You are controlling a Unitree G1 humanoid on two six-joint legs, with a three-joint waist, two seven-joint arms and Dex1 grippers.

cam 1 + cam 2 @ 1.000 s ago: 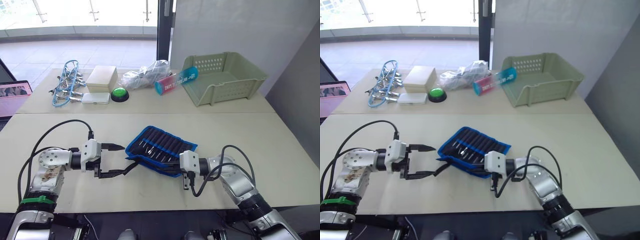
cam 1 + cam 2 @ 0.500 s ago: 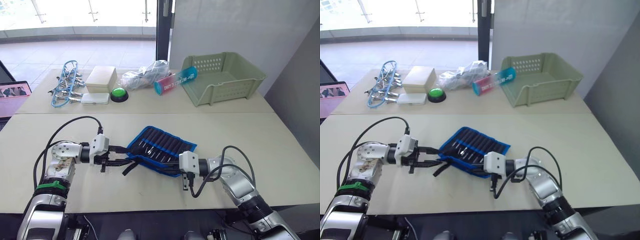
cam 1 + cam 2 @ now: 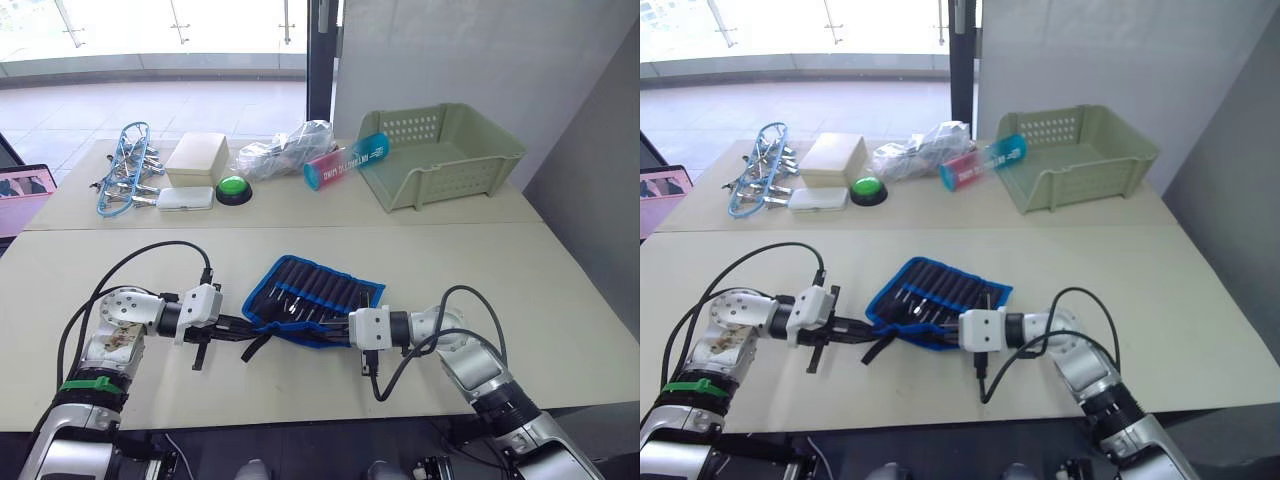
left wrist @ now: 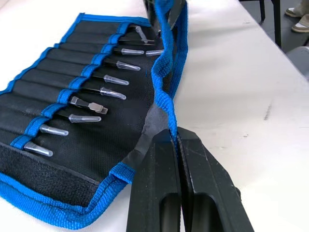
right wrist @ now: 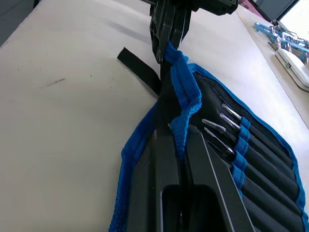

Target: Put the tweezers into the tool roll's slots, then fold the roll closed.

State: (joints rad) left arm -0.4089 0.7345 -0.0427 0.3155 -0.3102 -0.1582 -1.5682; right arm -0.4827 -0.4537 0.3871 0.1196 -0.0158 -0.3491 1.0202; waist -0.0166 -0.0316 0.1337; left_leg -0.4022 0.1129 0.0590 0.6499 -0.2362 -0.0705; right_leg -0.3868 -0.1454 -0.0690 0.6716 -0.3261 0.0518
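Left gripper [image 4: 175, 140]: fingers pressed together on the blue edging of the tool roll [image 3: 310, 295], pinching the near hem at its left end, beside the black strap [image 5: 140, 70]. Forearm lies low and level over the table [image 3: 420, 250], reaching in from the left.

Right gripper [image 5: 176, 137]: fingers likewise clamped on the same blue hem, further along toward the right end. Forearm low, elbow out to the right, wrist pointing back across the table toward the other gripper.

Tool roll: lies open near the front middle of the table, between the two grippers. The near hem is raised off the surface where the fingers hold it; the rest rests flat. Soft fabric, judged light and limp; it will sag and crease between the two holds, so the edging is the sensible place to grip, being thicker than the panel.

Tweezers [image 4: 104, 92]: seated in the slots [image 4: 58, 84], capped tips showing in a row. Slim and stiff; probably held only by pocket friction, so a steep tilt could let them slide out.

Task stage, judged: loading looks done, fold beginning.

Green basket [image 3: 445, 155]: far right, well apart.
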